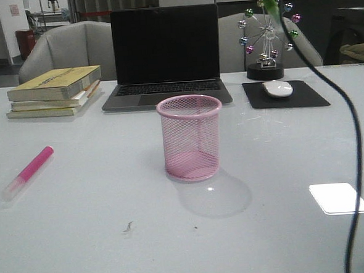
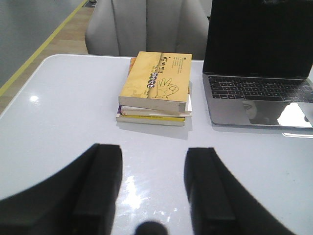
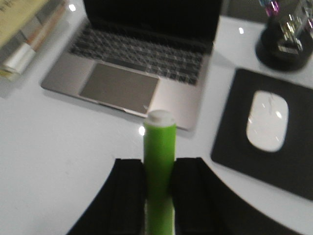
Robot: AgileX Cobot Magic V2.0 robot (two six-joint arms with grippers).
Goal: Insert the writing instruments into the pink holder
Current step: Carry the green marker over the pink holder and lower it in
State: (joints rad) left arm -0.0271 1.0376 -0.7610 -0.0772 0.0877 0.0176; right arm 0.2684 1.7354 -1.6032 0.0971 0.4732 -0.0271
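The pink holder (image 1: 191, 138) stands upright and empty at the table's middle, in front of the laptop. The magenta pink marker (image 1: 27, 173) lies on the table at the front left. My right gripper (image 3: 159, 166) is shut on the green marker (image 3: 159, 147), which sticks out past the fingertips. In the front view only a green tip of the green marker (image 1: 268, 0) shows at the top edge, high above and to the right of the holder. My left gripper (image 2: 153, 152) is open and empty above bare table near the books; it does not show in the front view.
A laptop (image 1: 165, 57) stands behind the holder. A stack of books (image 1: 55, 90) lies at the back left. A mouse (image 1: 278, 88) rests on a black pad (image 1: 284, 95) at the back right, behind it a desk ornament (image 1: 266, 41). A black cable (image 1: 353, 126) hangs down the right.
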